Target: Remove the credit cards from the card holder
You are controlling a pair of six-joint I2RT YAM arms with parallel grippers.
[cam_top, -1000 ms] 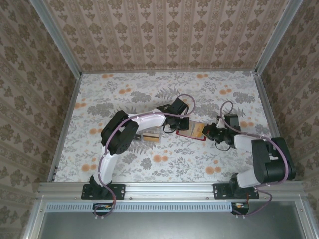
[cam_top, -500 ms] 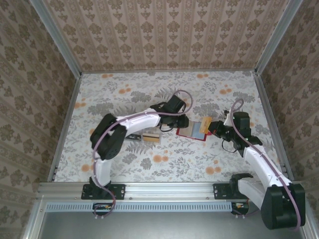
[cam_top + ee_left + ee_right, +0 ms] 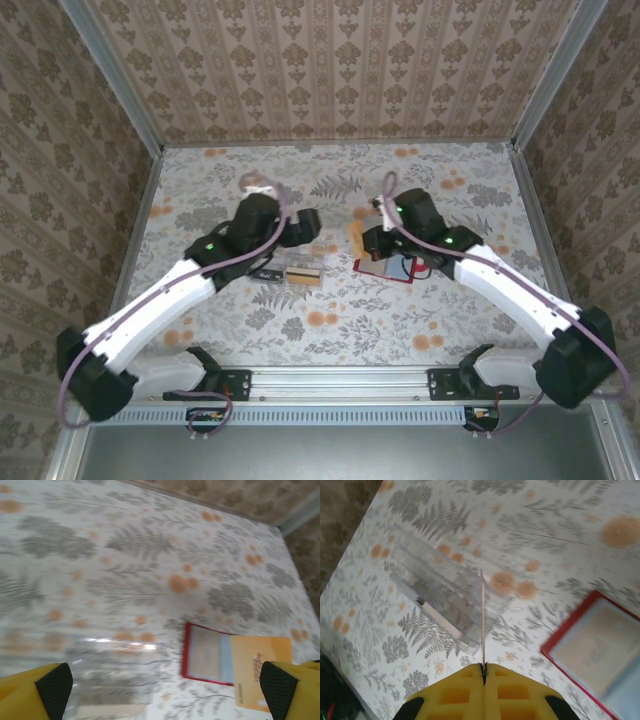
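Left end effector (image 3: 164, 687) agape (right end effector (image 3: 483, 669) pinched closed).

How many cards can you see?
3: an orange card in the right gripper, a tan card and a dark card left of the red wallet, which may hide more.

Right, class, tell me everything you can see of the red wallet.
The red wallet is a thin rectangle with a bright red border, lying flat on the flowered table. Its upper face shows a pale beige panel beside a light blue strip. In the left wrist view an orange card overlaps its blue side; whether they touch is unclear. From above, the right arm partly covers it.
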